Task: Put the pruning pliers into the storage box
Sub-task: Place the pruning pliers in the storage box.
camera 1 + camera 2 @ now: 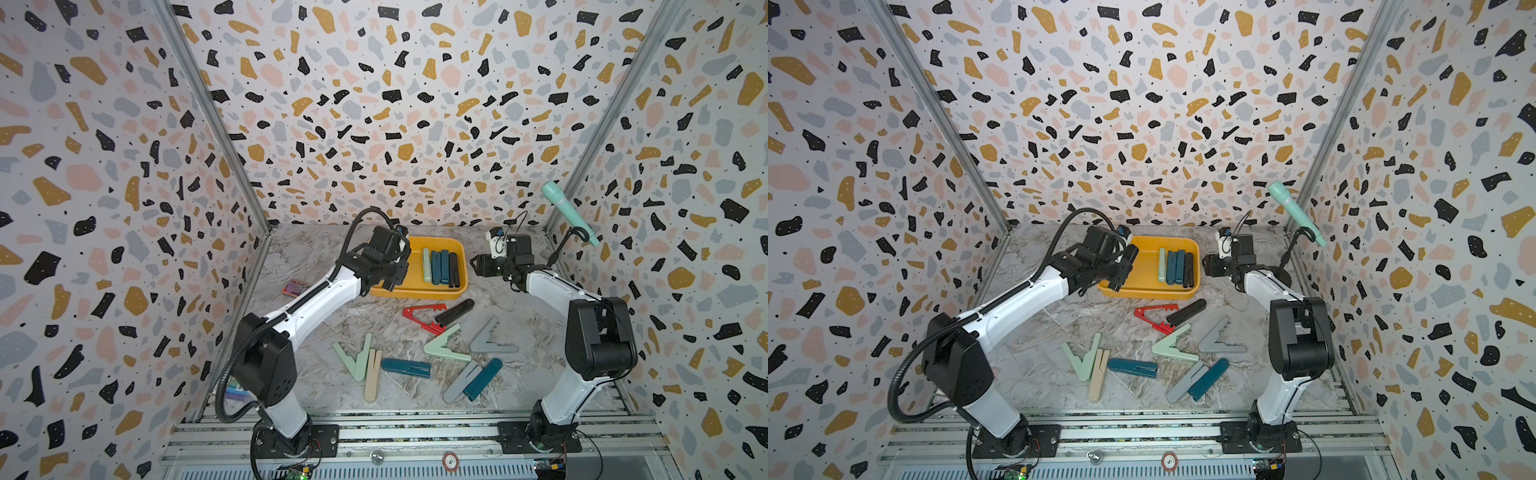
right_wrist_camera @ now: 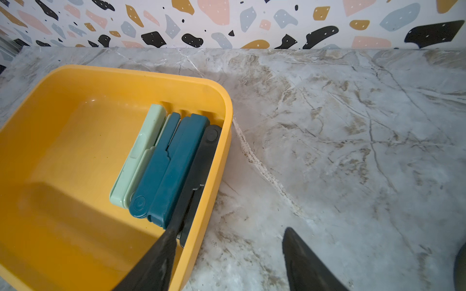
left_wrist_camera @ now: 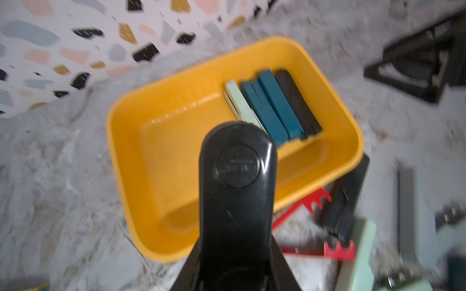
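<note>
**One pair of black pliers (image 3: 238,166) over the box (image 1: 419,294)**

We see the left tool (image 1: 394,272) clamped on them, their length pointing down at the box's bare left side. The stored pliers (image 1: 440,266) lie front-to-back along its right wall. The right tool (image 2: 232,228) is apart, empty.

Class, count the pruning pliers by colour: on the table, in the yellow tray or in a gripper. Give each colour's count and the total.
teal pliers: 4
mint pliers: 3
black pliers: 3
grey pliers: 2
beige pliers: 1
red pliers: 1
Total: 14
</note>
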